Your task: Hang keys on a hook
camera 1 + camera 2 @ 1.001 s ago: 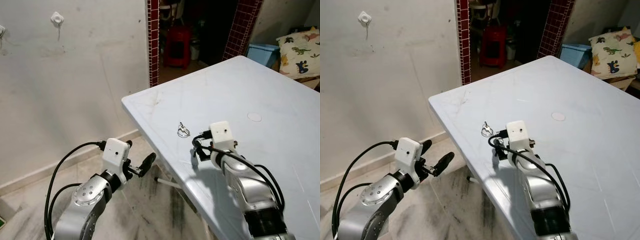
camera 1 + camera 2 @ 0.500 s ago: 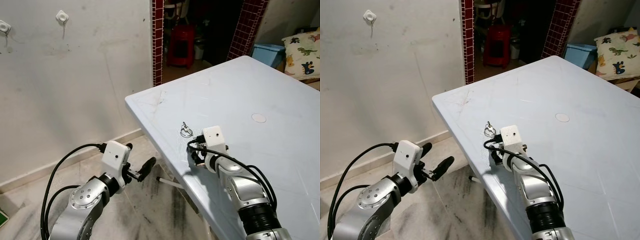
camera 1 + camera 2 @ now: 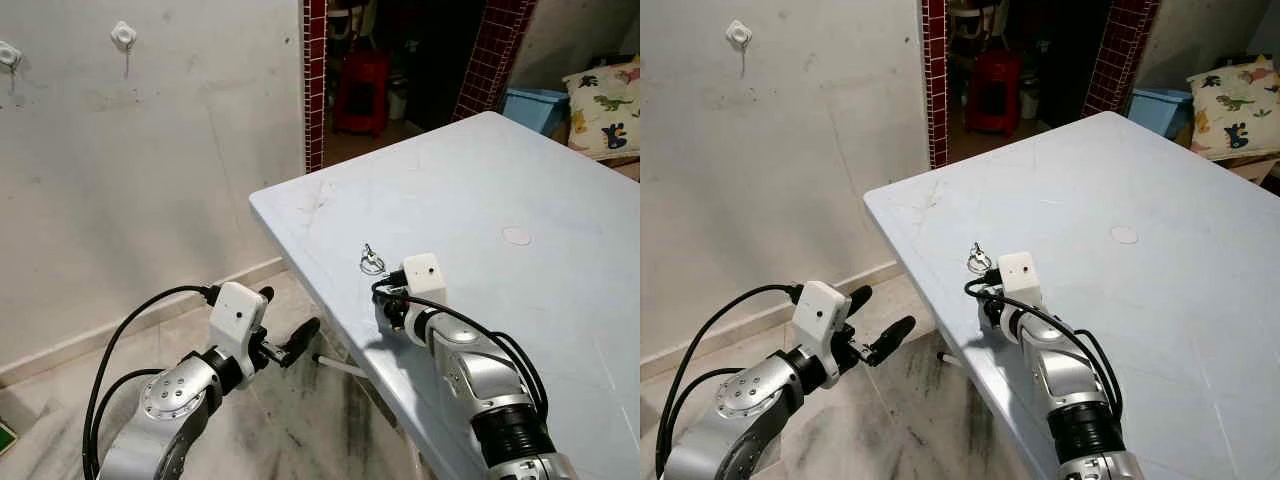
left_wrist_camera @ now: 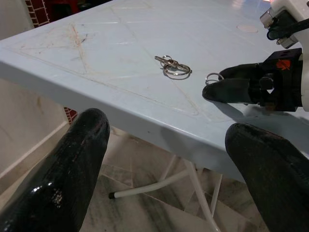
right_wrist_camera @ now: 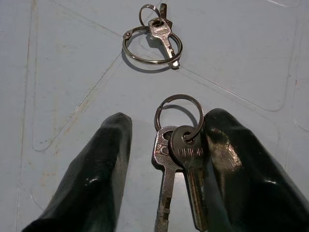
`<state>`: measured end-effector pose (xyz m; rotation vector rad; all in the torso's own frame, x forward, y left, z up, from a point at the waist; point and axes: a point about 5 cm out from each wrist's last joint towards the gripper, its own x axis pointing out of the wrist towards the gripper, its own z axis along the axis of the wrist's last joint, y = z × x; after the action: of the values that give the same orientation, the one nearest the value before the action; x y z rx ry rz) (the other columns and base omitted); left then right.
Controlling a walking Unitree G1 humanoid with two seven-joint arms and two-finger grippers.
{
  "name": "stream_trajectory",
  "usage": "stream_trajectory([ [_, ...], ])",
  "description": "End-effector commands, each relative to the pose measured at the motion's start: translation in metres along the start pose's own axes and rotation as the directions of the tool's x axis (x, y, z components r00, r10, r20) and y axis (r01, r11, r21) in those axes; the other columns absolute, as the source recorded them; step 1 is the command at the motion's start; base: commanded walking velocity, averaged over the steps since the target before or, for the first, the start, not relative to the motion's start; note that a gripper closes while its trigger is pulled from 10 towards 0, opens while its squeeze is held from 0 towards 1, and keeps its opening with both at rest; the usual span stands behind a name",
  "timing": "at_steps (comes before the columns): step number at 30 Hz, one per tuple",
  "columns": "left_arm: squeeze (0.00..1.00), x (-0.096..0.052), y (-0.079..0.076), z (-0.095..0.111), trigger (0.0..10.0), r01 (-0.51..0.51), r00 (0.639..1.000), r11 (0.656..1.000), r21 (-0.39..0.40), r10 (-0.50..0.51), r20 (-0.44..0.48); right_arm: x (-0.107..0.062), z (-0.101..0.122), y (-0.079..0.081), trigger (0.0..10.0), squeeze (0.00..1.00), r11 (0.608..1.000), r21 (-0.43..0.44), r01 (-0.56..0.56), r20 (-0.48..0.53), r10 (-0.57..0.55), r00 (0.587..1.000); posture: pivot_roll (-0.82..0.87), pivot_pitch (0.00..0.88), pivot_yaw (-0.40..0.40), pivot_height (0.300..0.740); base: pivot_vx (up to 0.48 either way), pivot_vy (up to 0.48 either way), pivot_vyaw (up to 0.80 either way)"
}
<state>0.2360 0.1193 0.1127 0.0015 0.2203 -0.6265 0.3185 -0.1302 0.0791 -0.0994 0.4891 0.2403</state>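
- Keys [image 5: 177,159]: two on one ring, flat on the pale surface [image 3: 560,150] between the fingers [image 5: 104,169] of the right end effector [image 5: 166,164], ring end pointing away from the wrist.
- Far left on the wall: two white hooks [image 3: 122,35], well apart from both end effectors and from the keys. Nothing hung yet.
- Left end effector [image 3: 285,325]: low beside the surface's near corner, over the floor, fingers spread wide, holding nothing. Barely shifted against the half-second-old picture; seemingly idle.
- Ahead of the left end effector, on the surface: a second key ring [image 4: 175,67] lying loose, beyond the right fingertips and apart from them.
- Right end effector: resting on the surface near its edge, fingers part open and straddling the two keys, one finger touching or almost touching the ring side, the other a little apart. Not closed on anything yet.
- Changed over the last second: right arm moved a little to the left and down toward the keys, now down at surface height around them.
- Meaning for the task, as a judgement: approach done, grasp next. Closing should pinch the key blades. Flat metal on a smooth surface may slip or pivot. Carrying to a hook on the left wall all still ahead.
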Motion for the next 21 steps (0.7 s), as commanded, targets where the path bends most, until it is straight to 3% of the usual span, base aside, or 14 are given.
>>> stream_trajectory([
  [1,0.0,-0.0018,0.0,0.0012,10.0,-0.002,1.0,1.0,0.011,0.002,-0.003,0.0018,-0.0015,-0.0028,0.0,0.0,1.0,0.019,0.012,-0.016,-0.012,1.0,0.01,0.0,0.009,0.74,0.0,0.0,0.0],
  [21,0.0,-0.0012,0.0023,0.002,10.0,-0.01,1.0,1.0,0.026,0.011,-0.004,0.0019,0.0002,-0.007,0.0,0.0,0.998,0.046,0.05,0.003,-0.05,0.999,0.01,0.0,0.015,0.74,0.0,0.0,0.0],
])
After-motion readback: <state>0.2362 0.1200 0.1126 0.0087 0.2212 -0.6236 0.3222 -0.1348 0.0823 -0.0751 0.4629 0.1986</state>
